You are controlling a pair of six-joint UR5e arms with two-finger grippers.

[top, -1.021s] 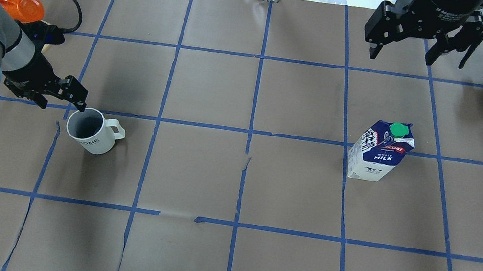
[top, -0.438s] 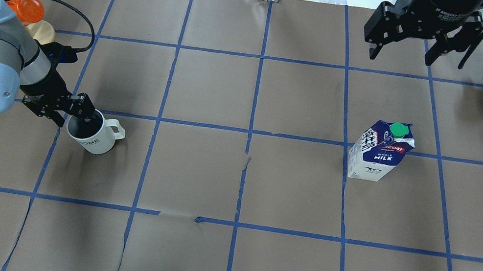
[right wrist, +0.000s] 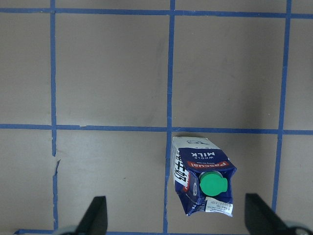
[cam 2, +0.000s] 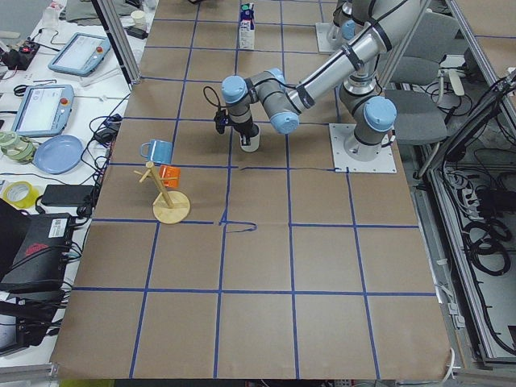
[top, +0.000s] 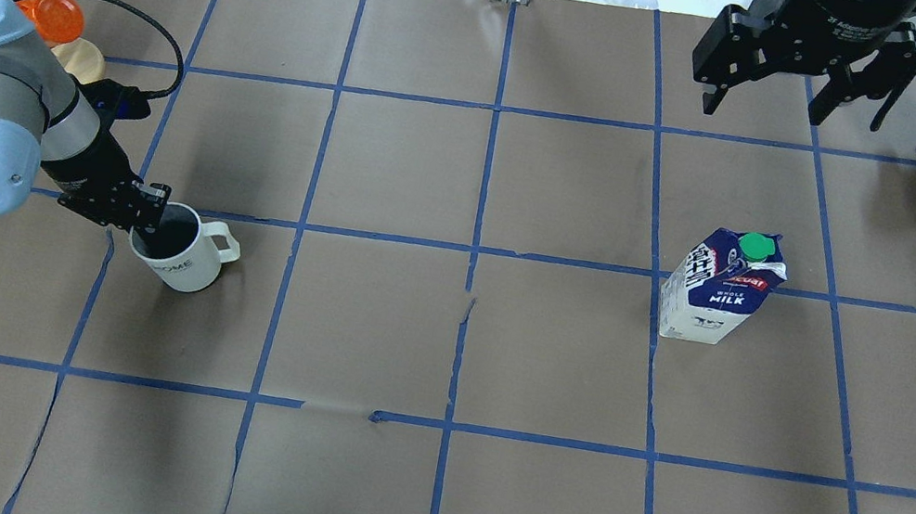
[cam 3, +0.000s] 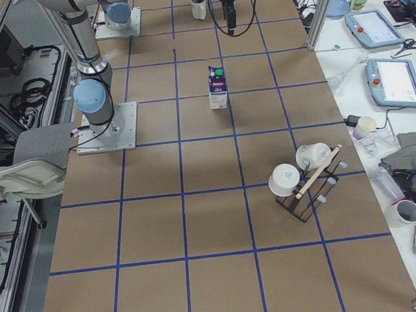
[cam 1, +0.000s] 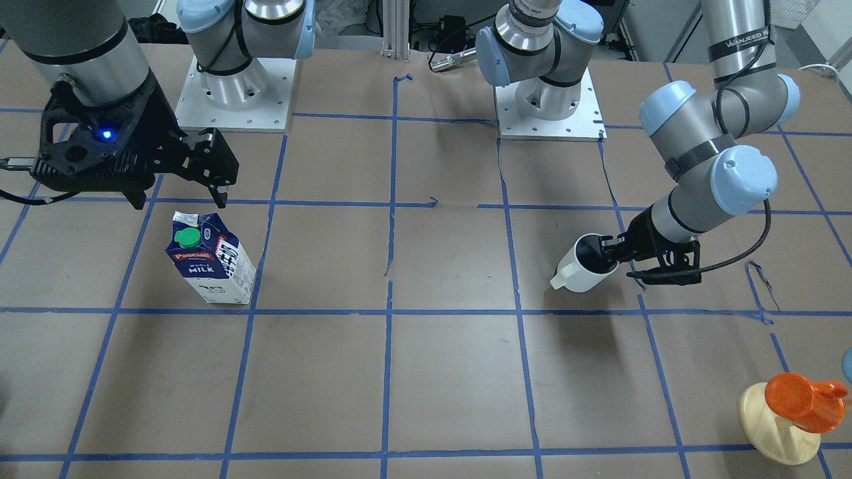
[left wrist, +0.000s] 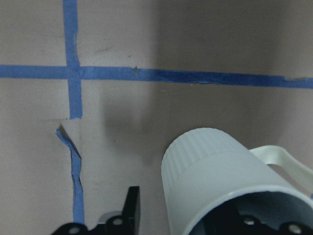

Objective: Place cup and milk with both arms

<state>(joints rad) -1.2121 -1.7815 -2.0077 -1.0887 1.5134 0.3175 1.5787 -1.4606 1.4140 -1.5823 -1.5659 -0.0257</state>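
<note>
Cup [top: 178, 253] rim between left end effector's closing fingers, right end effector [top: 764, 99] spread above milk [top: 721, 287]

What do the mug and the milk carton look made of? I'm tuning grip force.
The cup: likely glazed ceramic, with a ribbed white wall and rigid handle. The milk: looks like coated paperboard, with folded gable creases, printed faces and a green, probably plastic cap.

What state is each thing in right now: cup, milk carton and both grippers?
cup: upright on the table, rim between the left gripper's fingers.
milk: upright, green cap on, untouched.
left gripper: at the cup's rim, one finger inside and one outside; closing on it.
right gripper: open, raised above the table behind the milk, holding nothing.
</note>
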